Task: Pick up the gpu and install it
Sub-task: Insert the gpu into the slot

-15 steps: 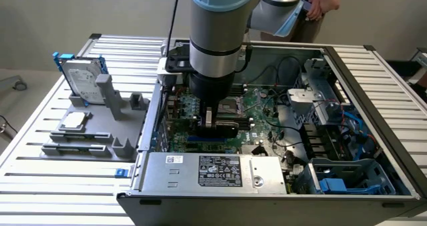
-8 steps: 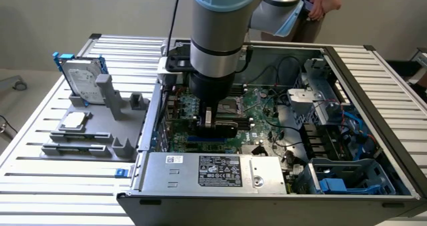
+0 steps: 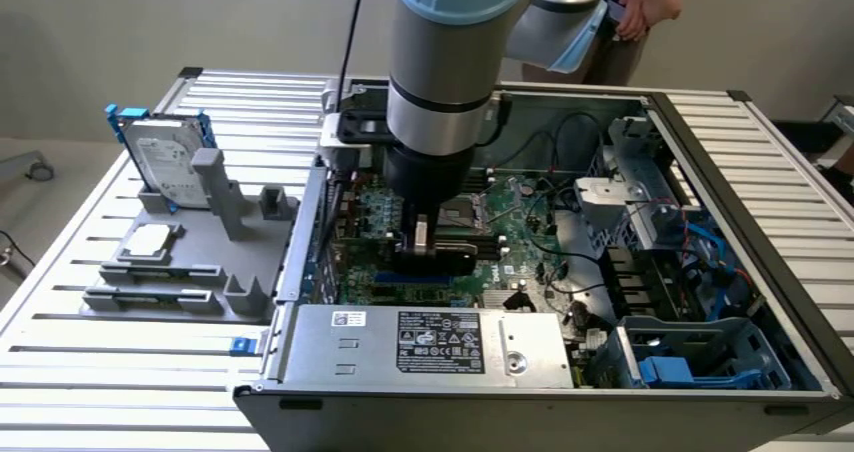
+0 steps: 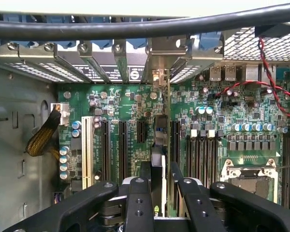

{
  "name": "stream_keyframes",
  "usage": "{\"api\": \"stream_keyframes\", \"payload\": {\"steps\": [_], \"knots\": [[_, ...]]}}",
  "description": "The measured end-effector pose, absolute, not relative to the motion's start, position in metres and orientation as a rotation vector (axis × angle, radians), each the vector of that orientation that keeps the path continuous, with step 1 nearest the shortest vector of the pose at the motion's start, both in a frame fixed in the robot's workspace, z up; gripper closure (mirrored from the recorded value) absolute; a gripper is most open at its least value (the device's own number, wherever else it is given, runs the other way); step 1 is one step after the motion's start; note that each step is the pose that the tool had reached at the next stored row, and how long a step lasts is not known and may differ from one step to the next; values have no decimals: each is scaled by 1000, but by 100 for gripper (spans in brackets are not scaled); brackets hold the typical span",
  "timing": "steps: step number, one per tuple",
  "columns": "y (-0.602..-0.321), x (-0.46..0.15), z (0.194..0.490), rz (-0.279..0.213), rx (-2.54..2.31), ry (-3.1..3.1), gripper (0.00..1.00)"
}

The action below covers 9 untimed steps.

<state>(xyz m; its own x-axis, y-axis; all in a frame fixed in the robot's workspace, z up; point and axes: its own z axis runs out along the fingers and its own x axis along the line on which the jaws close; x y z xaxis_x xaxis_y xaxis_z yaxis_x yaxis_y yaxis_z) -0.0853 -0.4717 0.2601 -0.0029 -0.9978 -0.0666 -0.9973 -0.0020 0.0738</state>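
Mid-install: gripper partly closed, pinching gpu upright, edge-down over motherboard slots, centre of the exterior frame. Probably not seated yet. Calls for card edge square to its slot, no tilt, then straight, even press.

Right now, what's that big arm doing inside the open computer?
A silver robot arm's black gripper is down inside the open dark metal computer case. Its fingers are closed on a thin green-and-black gpu card with a silver bracket. The card is held upright on edge over the long black slots of the green motherboard, with its bracket end at the case's rear openings. Whether the card is fully seated in a slot, I cannot tell.
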Motion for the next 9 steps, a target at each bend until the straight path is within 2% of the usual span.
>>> {"api": "stream_keyframes", "payload": {"steps": [9], "knots": [[-472,-84,260,-172,2210,-2204,74]]}}
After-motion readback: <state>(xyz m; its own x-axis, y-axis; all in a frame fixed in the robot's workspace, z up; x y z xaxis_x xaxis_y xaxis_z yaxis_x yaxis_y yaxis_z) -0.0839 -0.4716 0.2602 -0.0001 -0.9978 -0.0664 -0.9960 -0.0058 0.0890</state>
